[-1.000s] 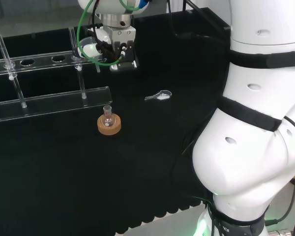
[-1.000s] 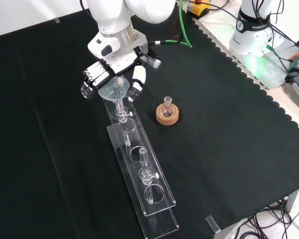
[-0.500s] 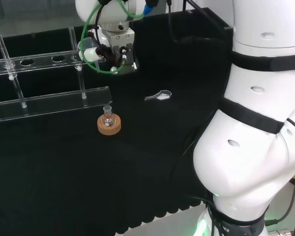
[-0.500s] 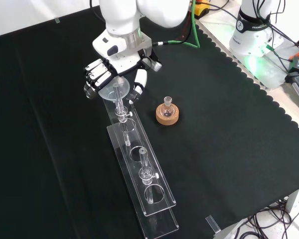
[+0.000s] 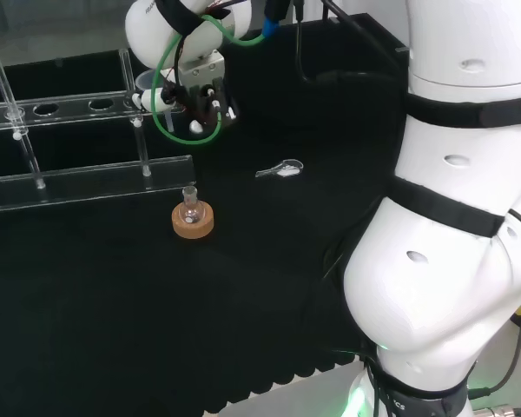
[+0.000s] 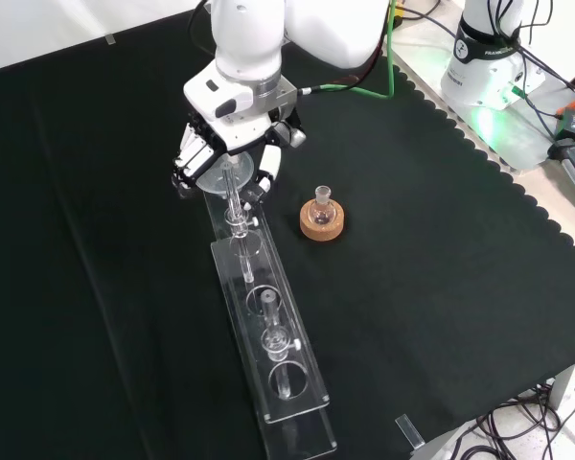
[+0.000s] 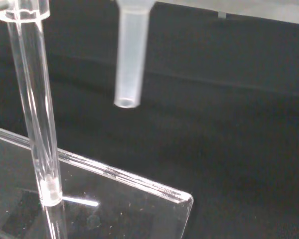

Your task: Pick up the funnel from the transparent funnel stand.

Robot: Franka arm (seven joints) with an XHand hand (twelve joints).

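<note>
At stand's (image 6: 268, 345) far end: fingers (image 6: 268, 165) curled around clear conical funnel (image 6: 218, 171).

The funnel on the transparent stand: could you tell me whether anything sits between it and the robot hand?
Nothing visible does. In the front view the robot hand is already at the funnel, with fingers on both sides of its bowl. The funnel's stem hangs free above the base of the transparent funnel stand, beside an upright post.
</note>
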